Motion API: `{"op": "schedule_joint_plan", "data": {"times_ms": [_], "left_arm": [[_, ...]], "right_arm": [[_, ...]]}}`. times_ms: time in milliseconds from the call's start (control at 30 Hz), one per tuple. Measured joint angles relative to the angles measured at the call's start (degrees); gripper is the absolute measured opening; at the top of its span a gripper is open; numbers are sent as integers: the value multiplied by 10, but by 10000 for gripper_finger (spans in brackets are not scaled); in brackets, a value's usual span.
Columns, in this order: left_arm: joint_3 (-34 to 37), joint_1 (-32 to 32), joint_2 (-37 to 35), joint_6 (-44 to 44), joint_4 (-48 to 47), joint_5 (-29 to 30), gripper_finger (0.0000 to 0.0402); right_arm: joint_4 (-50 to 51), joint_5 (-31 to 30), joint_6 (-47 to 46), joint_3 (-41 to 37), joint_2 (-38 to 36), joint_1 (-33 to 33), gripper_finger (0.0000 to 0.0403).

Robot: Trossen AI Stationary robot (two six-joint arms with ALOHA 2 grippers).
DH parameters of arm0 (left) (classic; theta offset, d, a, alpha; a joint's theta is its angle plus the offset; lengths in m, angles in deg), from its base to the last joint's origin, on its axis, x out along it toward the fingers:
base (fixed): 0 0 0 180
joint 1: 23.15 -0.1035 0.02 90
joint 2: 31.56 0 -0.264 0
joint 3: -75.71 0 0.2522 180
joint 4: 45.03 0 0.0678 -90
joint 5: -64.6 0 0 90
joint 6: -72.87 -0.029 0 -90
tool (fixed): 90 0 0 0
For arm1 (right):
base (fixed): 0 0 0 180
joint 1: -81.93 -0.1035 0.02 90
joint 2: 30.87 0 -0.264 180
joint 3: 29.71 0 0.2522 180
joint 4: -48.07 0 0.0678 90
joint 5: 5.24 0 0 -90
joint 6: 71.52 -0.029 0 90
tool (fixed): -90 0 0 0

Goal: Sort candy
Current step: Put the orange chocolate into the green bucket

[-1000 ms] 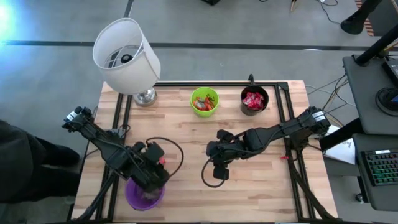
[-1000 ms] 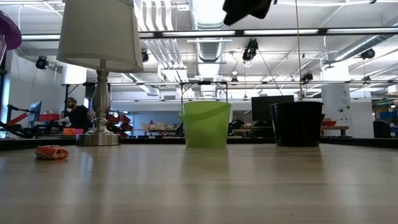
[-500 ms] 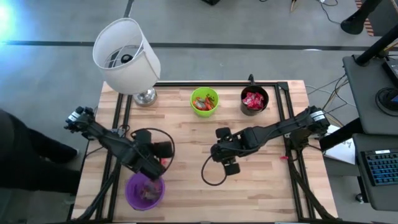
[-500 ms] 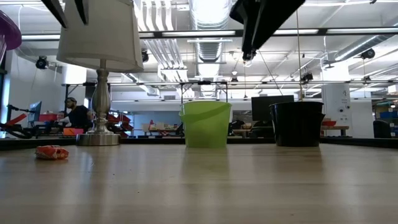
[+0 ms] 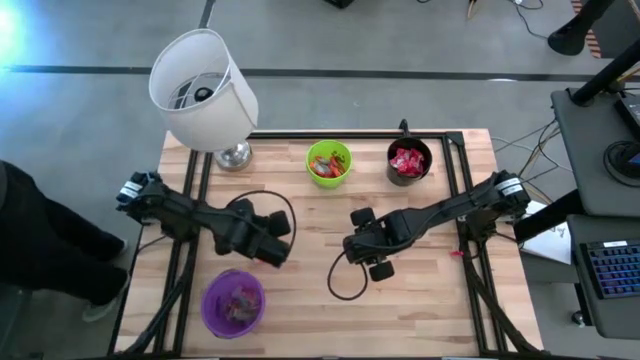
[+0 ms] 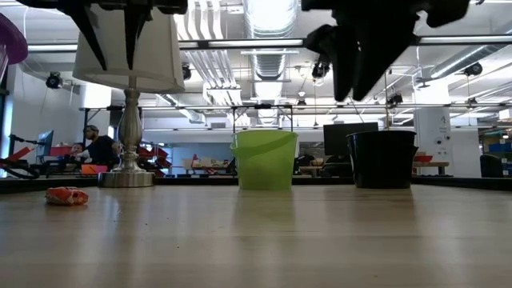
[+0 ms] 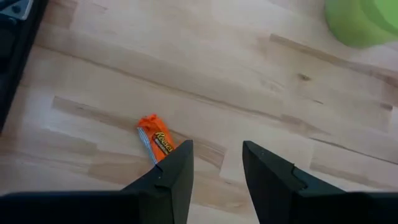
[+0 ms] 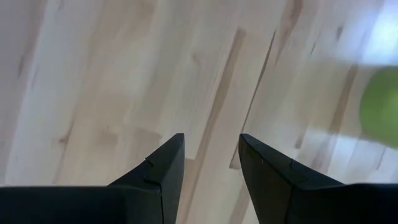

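Note:
An orange wrapped candy (image 7: 155,139) lies flat on the wooden table (image 5: 310,290); the low view shows the candy (image 6: 66,195) near the lamp base. My left gripper (image 7: 217,157) hovers open above the table with the candy just beside one finger, touching nothing; from above, my left gripper (image 5: 272,248) hides the candy. My right gripper (image 8: 211,152) hangs open over bare wood at mid-table (image 5: 372,262). The purple cup (image 5: 233,303), green cup (image 5: 328,163) and black cup (image 5: 408,162) each hold candy.
A lamp with a white shade (image 5: 205,88) stands at the far left corner on its metal base (image 6: 126,178). Black rails (image 5: 455,170) frame the table. A black cable loops in the air beside my right gripper. People sit in the room behind.
My left gripper has moved from above the purple cup toward the far edge and slightly right, uncovering the cup, and its fingers have come down into the low view. My right gripper has also lowered into the low view and drifted a little to the right.

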Motion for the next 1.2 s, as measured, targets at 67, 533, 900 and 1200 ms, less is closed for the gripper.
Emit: {"op": "schedule_joint_plan", "data": {"times_ms": [67, 533, 900, 1200], "left_arm": [[0, -4, 0, 0, -2, -2, 120], [200, -14, -70, -19, 174, -125, 120], [301, -26, -82, 1, 281, -128, 114], [300, -65, -76, 30, 300, -212, 113]], "right_arm": [[4, 1, 0, -11, 0, 0, 146], [4, 63, -43, -93, 0, 0, 146], [-2, 64, -59, -104, 0, 0, 146], [-13, 64, -73, -104, 0, 0, 146]]}}
